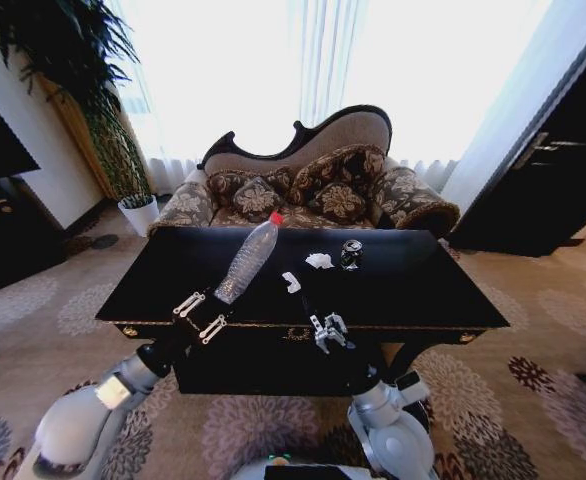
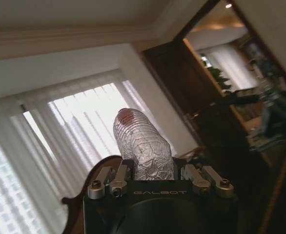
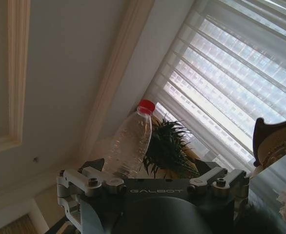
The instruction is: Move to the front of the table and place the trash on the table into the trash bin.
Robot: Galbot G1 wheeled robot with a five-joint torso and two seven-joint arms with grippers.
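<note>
From the head camera I see my left gripper (image 1: pixel 201 316) at the front left edge of the black table (image 1: pixel 433 285), clamped on the base of the clear bottle (image 1: pixel 247 262). The bottle tilts up and away from me over the tabletop, red cap at the far end. In the left wrist view the bottle (image 2: pixel 141 146) sits squeezed between the fingers (image 2: pixel 112 179), pointing toward the curtained window.

Next along on the tabletop, a white paper scrap (image 1: pixel 291 282) lies near the front centre, close to the bottle. A second crumpled scrap (image 1: pixel 319 261) sits farther back, and just beside it, to its right, stands the small black can (image 1: pixel 350 254).

My right gripper (image 1: pixel 328 331) is at the table's front edge near the centre, raised and holding nothing; its fingers stand fully open. Its wrist camera looks up past the bottle (image 3: pixel 130 141) at the ceiling and a plant (image 3: pixel 170 146).

Behind the table, a patterned sofa (image 1: pixel 303 190).
</note>
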